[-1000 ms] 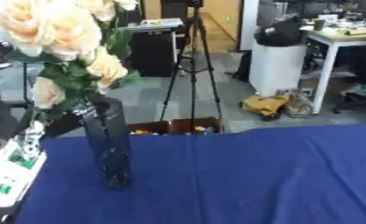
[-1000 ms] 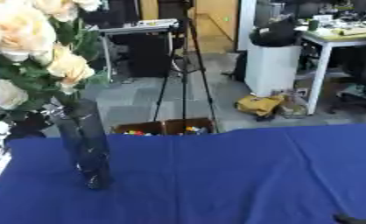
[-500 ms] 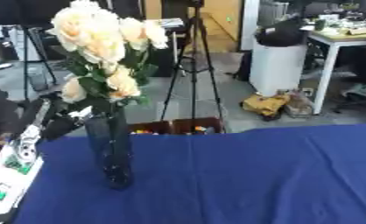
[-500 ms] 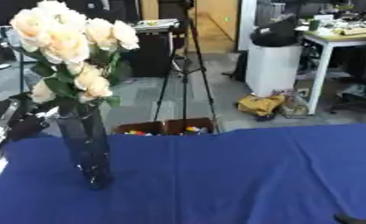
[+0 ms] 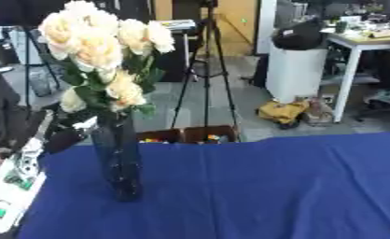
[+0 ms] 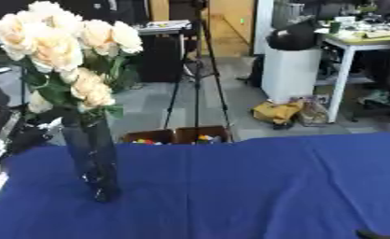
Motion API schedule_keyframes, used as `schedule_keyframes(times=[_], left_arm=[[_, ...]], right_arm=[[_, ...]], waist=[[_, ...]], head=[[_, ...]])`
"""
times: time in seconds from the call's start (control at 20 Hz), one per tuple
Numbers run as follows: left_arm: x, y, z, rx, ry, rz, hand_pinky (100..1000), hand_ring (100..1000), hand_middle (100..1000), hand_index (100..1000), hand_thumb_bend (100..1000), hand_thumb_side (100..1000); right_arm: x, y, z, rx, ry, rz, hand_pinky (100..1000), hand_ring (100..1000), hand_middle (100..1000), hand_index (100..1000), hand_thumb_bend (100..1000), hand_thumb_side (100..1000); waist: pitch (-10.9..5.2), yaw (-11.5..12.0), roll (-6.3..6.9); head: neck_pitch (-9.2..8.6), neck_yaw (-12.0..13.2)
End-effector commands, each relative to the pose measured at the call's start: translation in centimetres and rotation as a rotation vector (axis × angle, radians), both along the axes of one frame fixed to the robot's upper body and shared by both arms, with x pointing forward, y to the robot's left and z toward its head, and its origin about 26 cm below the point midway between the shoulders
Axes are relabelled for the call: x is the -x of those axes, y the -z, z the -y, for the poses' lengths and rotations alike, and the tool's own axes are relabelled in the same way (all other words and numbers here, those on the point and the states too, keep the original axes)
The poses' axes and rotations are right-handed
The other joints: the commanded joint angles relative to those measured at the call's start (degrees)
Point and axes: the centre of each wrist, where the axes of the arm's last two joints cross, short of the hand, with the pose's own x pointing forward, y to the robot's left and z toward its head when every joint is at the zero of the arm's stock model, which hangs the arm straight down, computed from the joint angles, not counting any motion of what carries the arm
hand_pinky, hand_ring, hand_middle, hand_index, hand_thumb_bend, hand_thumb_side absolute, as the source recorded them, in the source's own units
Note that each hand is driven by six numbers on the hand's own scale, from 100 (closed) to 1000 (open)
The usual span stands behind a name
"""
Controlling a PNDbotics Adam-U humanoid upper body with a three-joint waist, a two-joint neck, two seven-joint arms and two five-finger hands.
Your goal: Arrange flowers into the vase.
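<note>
A tall dark glass vase (image 5: pixel 116 161) stands on the left part of the blue tablecloth (image 5: pixel 255 186). A bunch of cream roses (image 5: pixel 100 44) with green leaves stands upright in it, stems down inside the glass. A dark shape that looks like my left hand (image 5: pixel 61 139) shows just left of the vase's neck, at the height of the lowest leaves; I cannot make out whether it touches the stems. Only a dark tip of my right hand (image 6: pixel 376 234) shows at the lower right edge.
My white left arm shows at the table's left edge. Beyond the far edge stand a tripod (image 5: pixel 206 70), boxes on the floor (image 5: pixel 186 135), a white bin (image 5: pixel 295 70) and a desk (image 5: pixel 370 42).
The roses leaned to the upper left a second ago; they have swung upright and now stand straight in the vase. The vase has stayed in place.
</note>
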Motion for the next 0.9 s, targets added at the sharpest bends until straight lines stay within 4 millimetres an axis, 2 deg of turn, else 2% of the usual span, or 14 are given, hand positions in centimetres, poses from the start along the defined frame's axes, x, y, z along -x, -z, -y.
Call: schedule_keyframes(times=[0.05, 0.2, 0.45, 0.9], left_arm=[[0.4, -1.5, -0.5, -0.004, -0.008, 0.044, 678, 651, 669, 789, 922, 760], [0.4, -1.5, -0.5, -0.002, -0.008, 0.044, 676, 649, 668, 787, 917, 760], [1.5, -0.6, -1.2, 0.037, -0.018, 0.058, 676, 649, 668, 787, 919, 758], [1.7, -0.6, -1.1, 0.042, -0.019, 0.059, 676, 649, 668, 787, 919, 758]], right_arm=[[0.0, -0.7, 0.3, 0.013, 0.002, 0.022, 907, 947, 519, 770, 238, 552], [0.0, -0.7, 0.3, 0.013, 0.002, 0.021, 907, 947, 519, 770, 238, 550], [0.0, -0.6, 0.3, 0.012, 0.005, 0.019, 907, 947, 519, 770, 238, 550], [0.0, -0.6, 0.3, 0.012, 0.005, 0.019, 907, 947, 519, 770, 238, 550]], waist=[[-1.14, 0.05, -0.98], [-1.13, 0.07, -1.00], [-1.09, 0.44, -1.21], [-1.09, 0.44, -1.22]], head=[[-0.10, 0.12], [-0.10, 0.10], [0.05, -0.01], [0.06, 0.00]])
